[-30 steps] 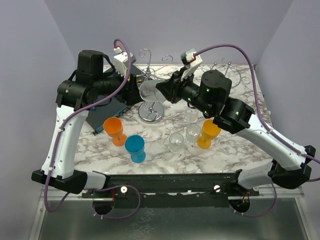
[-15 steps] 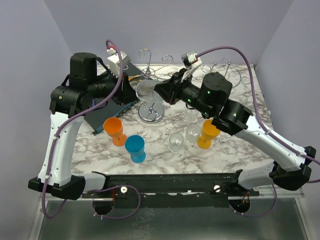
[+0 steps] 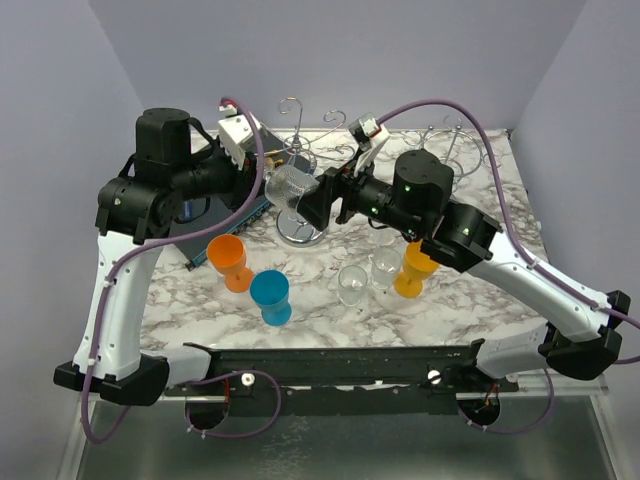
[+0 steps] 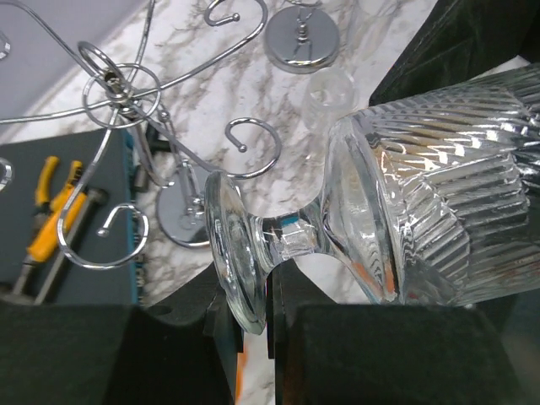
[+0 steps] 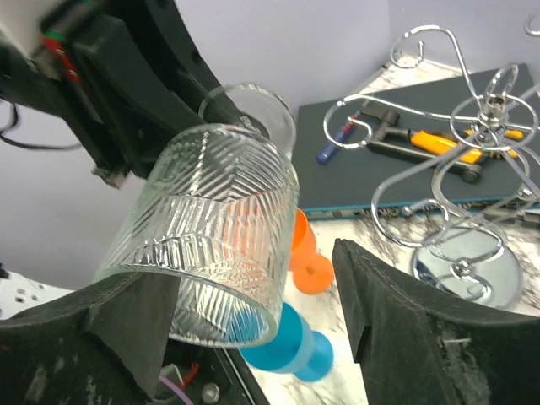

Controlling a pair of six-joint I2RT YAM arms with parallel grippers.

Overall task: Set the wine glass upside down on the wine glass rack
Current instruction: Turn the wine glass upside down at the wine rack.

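pinching the glass [image 4: 405,202] at its foot, the left gripper [image 4: 253,308] holds it sideways in the air (bowl toward the right arm), close by the rack [image 4: 118,84]; the right gripper [image 5: 253,325] has its jaws spread wide either side of the bowl.

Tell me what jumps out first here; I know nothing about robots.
A ribbed wine glass lies sideways in mid-air between two arms: the left claw pinches its foot, the right claw gapes open around its bowl. Close by stands a silver wire rack with curly hooks; an orange goblet and a blue goblet sit nearer the front.
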